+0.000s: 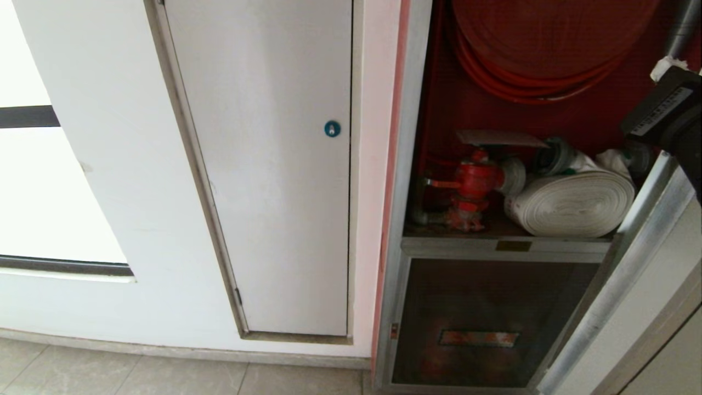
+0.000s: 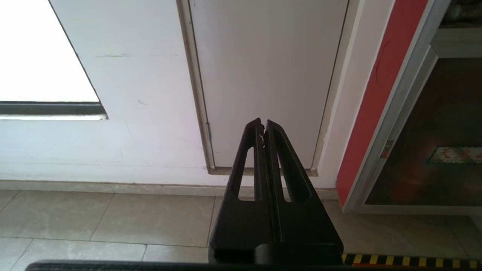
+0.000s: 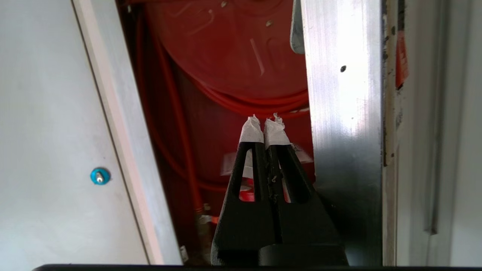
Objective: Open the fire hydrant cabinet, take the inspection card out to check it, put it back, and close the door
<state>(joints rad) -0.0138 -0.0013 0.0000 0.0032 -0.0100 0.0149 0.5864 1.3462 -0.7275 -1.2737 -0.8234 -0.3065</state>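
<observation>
Pale greyish-pink inspection card (image 1: 500,137) lying flat atop the red valve (image 1: 473,181) inside the fire hydrant cabinet (image 1: 403,164), printed rows too fine to read. Seen again from the right wrist as a blurred pale strip (image 3: 229,163), mostly hidden behind the black fingers. Beside the valve, rolled white hose (image 1: 570,204); above, coiled red hose (image 1: 543,60), cut off by the picture's top edge. Silver frame of the open door (image 1: 630,258) slanting across the lower right, glass panel out of sight. Below the shelf, dark lower panel (image 1: 493,323) with an orange label, lettering unreadable.

Right gripper (image 3: 265,122), white-taped tips pressed together and clamping nothing, hanging in front of the opening just beside the door frame's edge, well above and apart from the card. Only a black stretch of that gripper and a white-taped tip showing at the head view's right margin.

Left gripper (image 2: 262,126), tips likewise together and empty, parked low, facing the white door (image 1: 263,164) with its round blue lock (image 1: 332,128) and the tiled floor (image 2: 113,214).
</observation>
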